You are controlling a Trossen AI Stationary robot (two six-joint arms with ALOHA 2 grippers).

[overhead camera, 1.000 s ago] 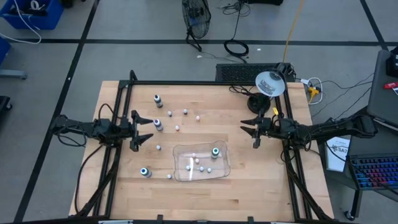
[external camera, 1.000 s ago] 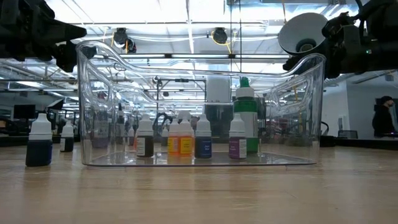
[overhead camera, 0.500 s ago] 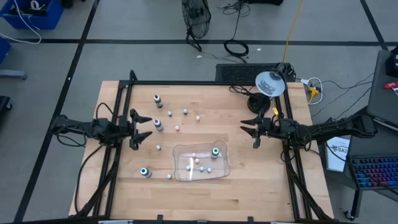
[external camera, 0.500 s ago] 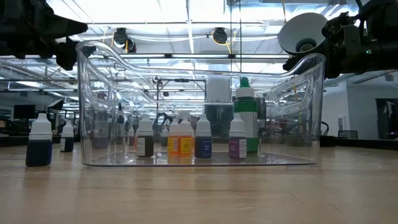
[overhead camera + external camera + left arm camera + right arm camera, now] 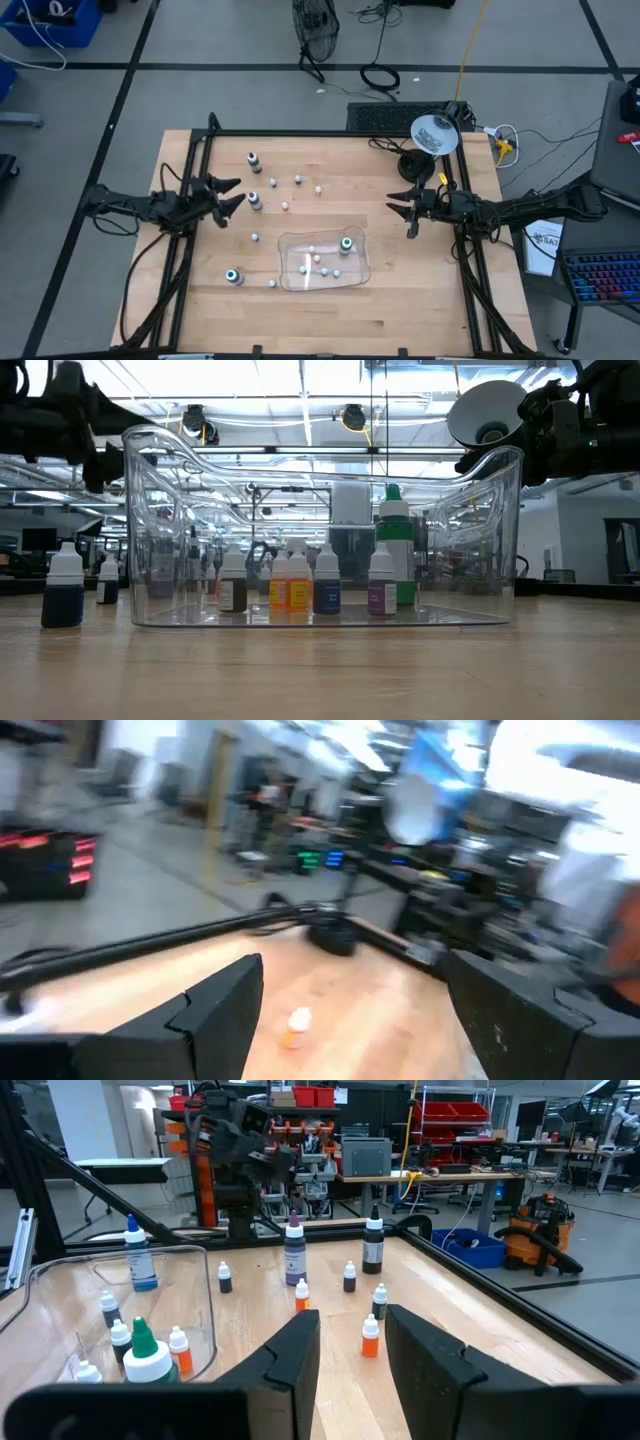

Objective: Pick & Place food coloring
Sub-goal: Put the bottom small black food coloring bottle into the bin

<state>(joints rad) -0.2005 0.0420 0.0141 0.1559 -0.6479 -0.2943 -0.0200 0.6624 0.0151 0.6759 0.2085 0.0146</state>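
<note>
Hovering my left pincer [image 5: 228, 200] spread wide and empty near the dark bottle [image 5: 255, 201] on the bench [image 5: 400, 290], I see most food coloring still scattered outside the clear tray [image 5: 325, 284], which already holds a few. My right pincer [image 5: 409, 213] waits at the far side, fingers narrowed on nothing. I judge a hasty descent could topple that bottle or scatter the little ones beside it.

Two dark slim arms, black cabling.
</note>
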